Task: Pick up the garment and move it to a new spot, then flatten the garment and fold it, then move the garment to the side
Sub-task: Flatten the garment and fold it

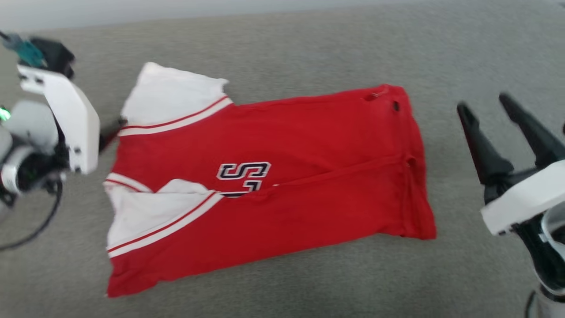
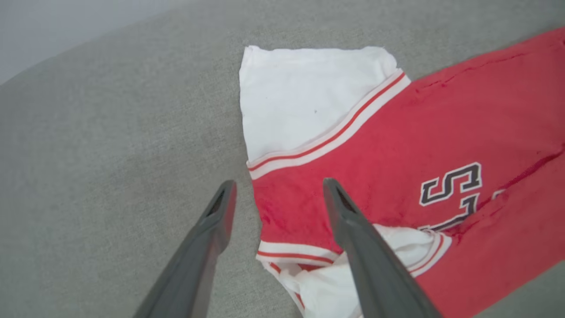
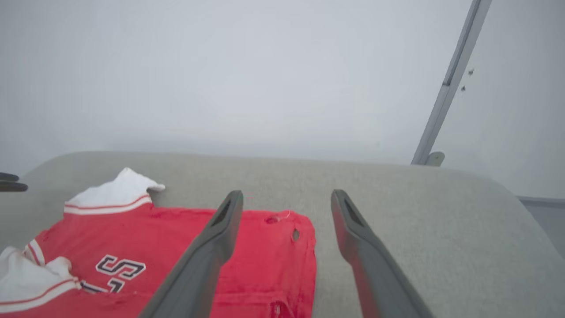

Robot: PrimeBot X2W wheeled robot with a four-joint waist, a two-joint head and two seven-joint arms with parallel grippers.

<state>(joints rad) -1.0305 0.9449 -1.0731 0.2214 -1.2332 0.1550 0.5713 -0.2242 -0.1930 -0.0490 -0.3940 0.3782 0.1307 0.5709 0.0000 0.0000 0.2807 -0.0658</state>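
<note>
Red jersey [image 1: 309,132] lies flat on grey cushion [image 1: 309,44], folded lengthwise, flap lapped over its number. Left gripper [image 2: 276,187] at jersey's sleeve end, right gripper [image 1: 484,104] just off hem end. Both spread wide, holding nothing. Judged next: cross fold. Pinch all layers at hem corners, carry low toward sleeves, keep edges aligned. One white sleeve is bunched, so smooth it first.

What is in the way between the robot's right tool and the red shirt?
Nothing that I can see. The right tool hangs open beside the red shirt, not touching it. Just bare grey cushion lies between them.
</note>
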